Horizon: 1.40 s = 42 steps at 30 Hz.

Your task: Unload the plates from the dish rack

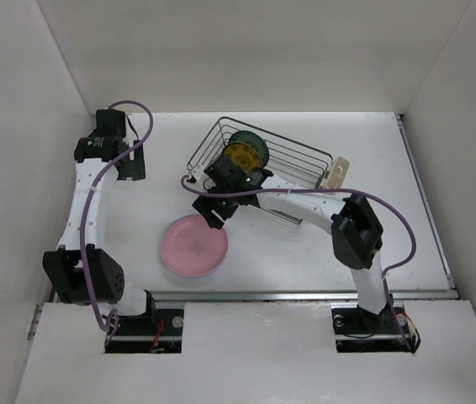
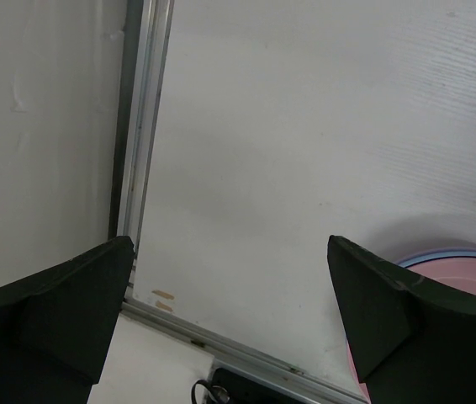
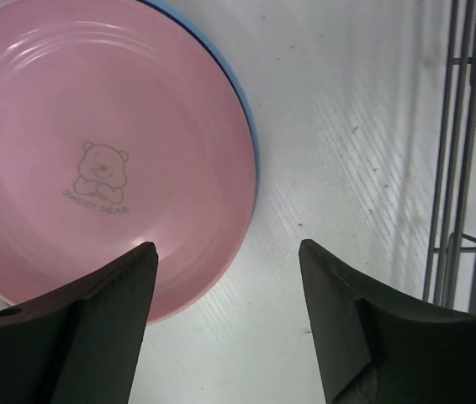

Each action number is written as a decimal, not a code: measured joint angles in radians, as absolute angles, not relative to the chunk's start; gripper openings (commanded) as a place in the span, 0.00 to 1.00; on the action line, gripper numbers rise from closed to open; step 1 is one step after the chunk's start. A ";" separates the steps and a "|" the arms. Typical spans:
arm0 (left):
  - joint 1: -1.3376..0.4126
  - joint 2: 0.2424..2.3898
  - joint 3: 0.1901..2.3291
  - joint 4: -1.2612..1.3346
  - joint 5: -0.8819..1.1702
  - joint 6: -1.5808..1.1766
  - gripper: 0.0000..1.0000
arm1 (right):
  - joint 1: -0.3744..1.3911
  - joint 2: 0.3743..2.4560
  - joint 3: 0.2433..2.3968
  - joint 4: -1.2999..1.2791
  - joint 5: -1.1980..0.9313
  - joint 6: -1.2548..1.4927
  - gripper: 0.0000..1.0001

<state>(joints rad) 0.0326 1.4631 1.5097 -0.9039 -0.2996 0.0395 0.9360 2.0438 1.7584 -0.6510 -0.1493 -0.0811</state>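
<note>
A pink plate [image 1: 194, 246] with a bear print lies flat on the table, stacked on a blue plate whose rim [image 3: 253, 143] shows at its edge. No lavender plate can be made out. The dish rack [image 1: 293, 160] stands at the back middle. A green plate [image 1: 244, 153] and a yellow plate stand upright in it. My right gripper [image 1: 219, 210] is open and empty, just above the table between the pink plate [image 3: 95, 143] and the rack [image 3: 457, 168]. My left gripper [image 1: 130, 164] is open and empty at the far left. The pink plate [image 2: 473, 273] shows at the lower right of its view.
A cream utensil cup [image 1: 336, 172] hangs on the rack's right end. White walls enclose the table on the left, back and right. A metal rail [image 1: 305, 295] runs along the near edge and another [image 2: 141, 126] along the left side.
</note>
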 measured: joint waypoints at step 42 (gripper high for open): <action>0.033 1.415 1.448 -0.891 -0.285 0.045 1.00 | 0.606 2.215 1.973 -0.537 0.162 0.109 0.00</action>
